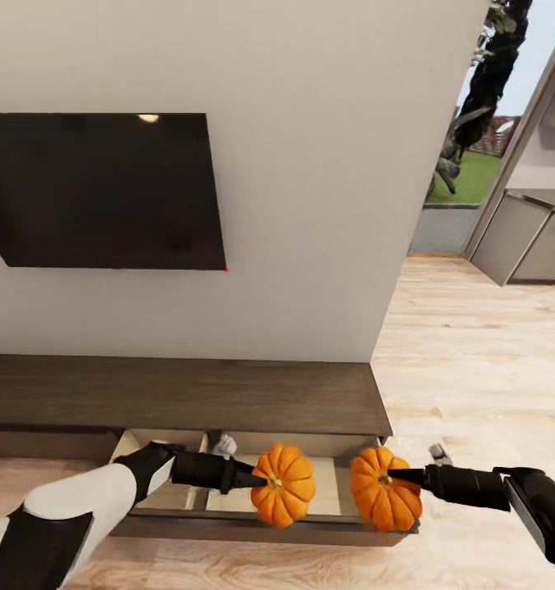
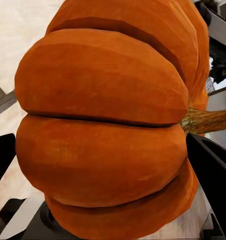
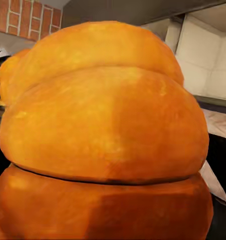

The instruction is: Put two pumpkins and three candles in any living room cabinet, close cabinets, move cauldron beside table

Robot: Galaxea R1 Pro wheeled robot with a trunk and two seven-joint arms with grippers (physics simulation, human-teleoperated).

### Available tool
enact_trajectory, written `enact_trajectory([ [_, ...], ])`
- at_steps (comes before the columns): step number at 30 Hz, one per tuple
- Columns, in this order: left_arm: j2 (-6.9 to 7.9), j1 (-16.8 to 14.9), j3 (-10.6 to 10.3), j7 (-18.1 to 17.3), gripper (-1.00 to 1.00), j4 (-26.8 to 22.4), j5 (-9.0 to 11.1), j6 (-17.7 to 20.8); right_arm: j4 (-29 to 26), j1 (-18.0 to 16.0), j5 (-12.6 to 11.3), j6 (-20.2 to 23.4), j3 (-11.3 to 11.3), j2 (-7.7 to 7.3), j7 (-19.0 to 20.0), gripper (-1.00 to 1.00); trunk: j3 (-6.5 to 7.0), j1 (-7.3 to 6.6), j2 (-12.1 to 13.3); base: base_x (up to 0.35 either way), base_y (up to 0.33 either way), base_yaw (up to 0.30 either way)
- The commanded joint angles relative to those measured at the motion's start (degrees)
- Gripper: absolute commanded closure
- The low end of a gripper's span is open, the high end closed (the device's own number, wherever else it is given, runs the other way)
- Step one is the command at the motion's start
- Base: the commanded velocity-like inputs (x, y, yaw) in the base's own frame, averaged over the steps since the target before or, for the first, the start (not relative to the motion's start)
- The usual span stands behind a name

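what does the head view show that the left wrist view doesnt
Head view alone: the wall screen, the long dark cabinet with its open drawer, both arms, and the right gripper shut on the right pumpkin. Left wrist view alone: a close look at the ribs and stem of its pumpkin. Both share the left pumpkin held by the left gripper.

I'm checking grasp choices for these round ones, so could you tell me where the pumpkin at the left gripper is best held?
Across its ribbed body, one finger on the top beside the stem and the other on the underside, approaching side-on as the left gripper does now. The left pumpkin is round with a short thin stem, so the body gives the surer hold.
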Motion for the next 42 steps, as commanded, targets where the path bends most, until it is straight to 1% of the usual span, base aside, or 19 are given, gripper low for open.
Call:
enact_trajectory([
  [1, -0.32, -0.2, 0.32, 0.22, 1.0, 0.0, 0.03, -0.08, 0.21, -0.88, 0.22, -0.02, -0.08, 0.52, -0.1, 1.0, -0.01, -0.01, 0.0, 0.0, 0.0, 0.0],
  [2, -0.83, -0.53, 0.64, 0.39, 1.0, 0.04, 0.13, -0.09, 0.37, -2.28, 0.18, 0.03, -0.28, 1.75, -0.19, 1.0, -0.01, -0.01, 0.0, 0.0, 0.0, 0.0],
  [4, -1.16, -0.94, 1.76, 0.49, 1.0, 0.04, 0.18, -0.17, 0.51, -4.09, 0.16, 0.09, -0.48, 3.49, -0.73, 1.0, -0.01, -0.01, 0.0, 0.0, 0.0, 0.0],
  [5, -1.21, -0.98, 2.53, 0.53, 1.0, 0.07, 0.16, -0.25, 0.89, -5.24, 0.16, 0.06, -0.58, 4.25, -1.77, 1.0, -0.01, -0.01, 0.0, 0.0, 0.0, 0.0],
  [7, -1.18, -1.0, 3.58, 0.59, 1.0, 0.08, 0.15, -0.32, 2.61, -6.73, 0.15, 0.02, -1.64, 5.61, -4.46, 1.0, -0.01, -0.01, 0.0, 0.0, 0.0, 0.0],
  [9, -0.98, -1.01, 3.92, 0.63, 1.0, 0.14, 0.15, -0.3, 5.07, -7.27, 0.21, -0.3, -2.89, 6.78, -6.97, 1.0, -0.01, -0.01, 0.0, 0.0, 0.0, 0.0],
  [11, -0.77, -1.01, 4.05, 0.88, 1.0, 0.17, 0.14, -0.28, 6.52, -7.45, 0.29, -0.68, -3.36, 7.4, -8.93, 1.0, -0.01, -0.01, 0.0, 0.0, 0.0, 0.0],
  [12, -0.62, -1.01, 4.08, 1.05, 1.0, 0.17, 0.14, -0.3, 6.88, -7.49, 0.31, -0.81, -3.48, 7.55, -9.45, 1.0, -0.01, -0.01, 0.0, 0.0, 0.0, 0.0],
  [13, 1.27, -1.01, 4.45, 0.91, 1.0, 0.14, 0.25, -0.46, 7.33, -7.53, 0.33, -1.04, -3.69, 7.61, -9.91, 1.0, -0.01, -0.01, 0.0, 0.0, 0.0, 0.0],
  [14, 2.52, -1.01, 5.64, 0.89, 1.0, 0.12, 0.33, -0.45, 7.38, -7.53, 0.33, -1.07, -3.75, 7.5, -9.85, 1.0, -0.01, -0.01, 0.0, 0.0, 0.0, 0.0],
  [15, 4.17, -1.01, 10.27, 1.01, 1.0, 0.12, 0.7, -0.43, 7.41, -7.53, 0.33, -1.04, -3.82, 7.37, -9.77, 1.0, -0.01, -0.01, 0.0, -0.083, 0.0, 0.0],
  [16, 4.6, -1.01, 12.38, 1.06, 1.0, 0.14, 0.72, -0.37, 7.42, -7.53, 0.33, -1.04, -3.82, 7.39, -9.79, 1.0, -0.01, -0.01, 0.0, -0.147, 0.0, 0.0],
  [18, 5.29, -0.98, 15.75, 1.16, 1.0, 0.17, 0.75, -0.38, 7.42, -7.46, 0.38, -1.03, -3.74, 7.56, -9.92, 1.0, -0.01, -0.01, 0.0, -0.175, 0.0, 0.0],
  [19, 5.41, -0.96, 16.36, 1.19, 1.0, 0.17, 0.75, -0.45, 7.42, -7.39, 0.38, -1.03, -3.69, 7.64, -9.95, 1.0, -0.01, -0.01, 0.0, -0.101, 0.0, 0.0],
  [24, 5.88, -0.93, 17.48, 1.18, 1.0, 0.22, 0.76, -0.6, 7.4, -6.89, 0.57, -1.03, -3.6, 7.79, -9.83, 1.0, -0.01, -0.01, 0.0, -0.031, 0.0, 0.0],
  [25, 6.13, -0.93, 17.57, 1.18, 1.0, 0.24, 0.78, -0.61, 7.41, -6.87, 0.55, -1.03, -3.57, 7.8, -9.86, 1.0, -0.01, -0.01, 0.0, -0.006, 0.0, 0.0],
  [26, 7.0, -0.97, 17.68, 1.12, 1.0, 0.26, 0.83, -0.55, 7.42, -6.84, 0.57, -1.02, -3.45, 7.88, -9.9, 1.0, -0.01, -0.01, 0.0, -0.001, 0.0, 0.0],
  [30, 7.23, -0.97, 17.71, 1.14, 1.0, 0.27, 0.85, -0.59, 7.37, -6.83, 0.62, -1.02, -3.5, 7.82, -9.91, 1.0, -0.01, -0.01, 0.0, 0.0, 0.0, 0.0],
  [42, 6.95, -0.92, 17.42, 1.18, 1.0, 0.16, 0.73, -0.62, 7.43, -6.83, 0.5, -1.03, -3.42, 7.89, -10.07, 1.0, -2.17, 2.63, -4.82, 0.0, 0.0, 0.0],
])
